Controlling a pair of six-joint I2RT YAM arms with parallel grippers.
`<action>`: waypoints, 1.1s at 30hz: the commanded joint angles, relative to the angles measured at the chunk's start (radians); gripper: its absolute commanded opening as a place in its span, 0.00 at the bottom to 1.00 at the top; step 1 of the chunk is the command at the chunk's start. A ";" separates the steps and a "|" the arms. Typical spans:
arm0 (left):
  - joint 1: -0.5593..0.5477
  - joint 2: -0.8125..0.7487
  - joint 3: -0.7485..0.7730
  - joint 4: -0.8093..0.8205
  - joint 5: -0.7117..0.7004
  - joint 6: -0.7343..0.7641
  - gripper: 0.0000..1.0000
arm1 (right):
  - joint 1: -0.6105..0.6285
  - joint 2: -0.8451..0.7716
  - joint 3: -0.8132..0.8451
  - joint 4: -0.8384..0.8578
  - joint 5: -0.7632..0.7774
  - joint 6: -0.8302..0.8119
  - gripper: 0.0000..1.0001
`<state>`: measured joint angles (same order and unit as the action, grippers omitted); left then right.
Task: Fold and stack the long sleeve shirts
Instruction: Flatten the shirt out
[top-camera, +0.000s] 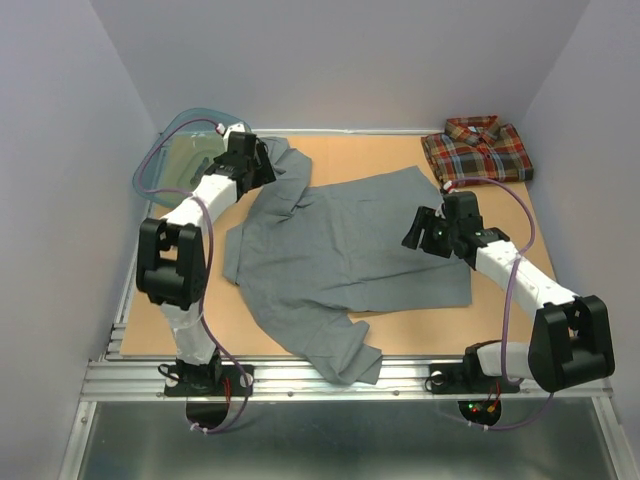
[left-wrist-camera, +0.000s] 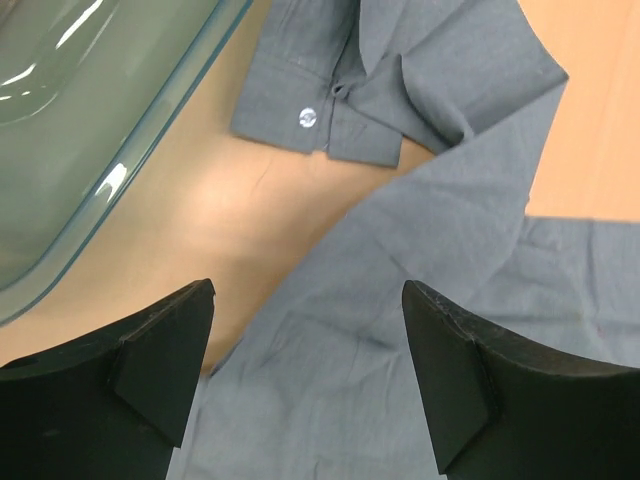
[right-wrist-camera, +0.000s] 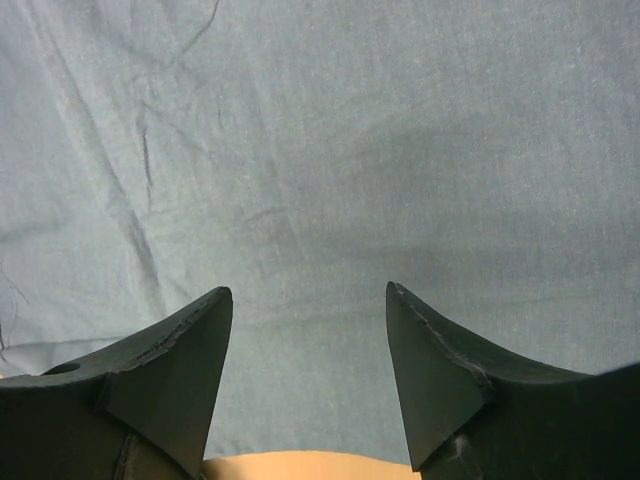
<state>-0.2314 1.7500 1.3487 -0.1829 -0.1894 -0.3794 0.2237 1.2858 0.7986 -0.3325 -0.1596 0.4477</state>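
Evidently spread for folding, the plain grey cloth shirt (top-camera: 340, 250) lies flat. Left gripper (left-wrist-camera: 308, 290) and right gripper (right-wrist-camera: 308, 290) hover over its far-left and right parts — jaws apart, empty.

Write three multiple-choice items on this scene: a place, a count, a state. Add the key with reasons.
1. Where is the red, orange and dark blue plaid cloth shirt?
A. near left edge
B. far right corner of the wooden table
C. under the other shirt
2. How many shirts are there?
A. one
B. two
C. three
3. The plain grey cloth shirt lies:
A. folded small
B. rolled up
C. spread out
Key: 1 B, it sits folded in that corner; 2 B, one plaid, one grey; 3 C, body flat, sleeves out.
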 joint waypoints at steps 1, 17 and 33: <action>0.004 0.106 0.157 0.034 -0.047 -0.050 0.87 | 0.003 -0.019 -0.018 0.009 -0.043 -0.007 0.68; -0.013 0.493 0.467 0.114 -0.058 -0.153 0.87 | 0.003 -0.037 -0.062 0.006 -0.072 0.000 0.68; -0.028 0.556 0.549 0.307 0.166 0.048 0.00 | 0.003 -0.031 -0.084 -0.003 -0.077 -0.007 0.68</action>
<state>-0.2535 2.3836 1.8767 -0.0330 -0.1017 -0.4389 0.2237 1.2758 0.7376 -0.3374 -0.2260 0.4484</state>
